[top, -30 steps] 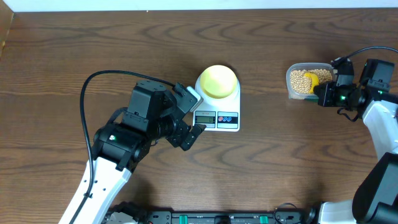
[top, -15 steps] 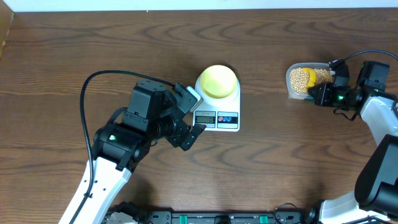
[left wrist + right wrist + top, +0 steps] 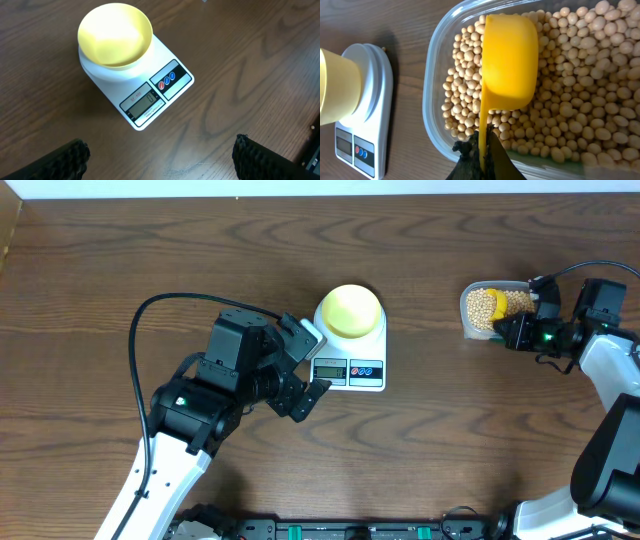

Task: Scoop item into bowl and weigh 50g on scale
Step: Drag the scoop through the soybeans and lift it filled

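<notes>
- Overhead: the scale is seen mid-tabletop, with the bowl set on its platform.
- The left hand is held wide open by the scale's left edge, with nothing gripped.
- Near the right edge, a clear tub of beans is seen; the right hand is closed on a yellow scoop over it.
- Left wrist: the bowl is shown empty on the scale; the fingers are spread to the lower corners, apart from the scale.
- Right wrist: the scoop's handle is pinched in the right hand, and its cup is held over the beans inside the tub. Whether it is dug in cannot be told. The scale and bowl are seen at the left, apart from the tub.
</notes>
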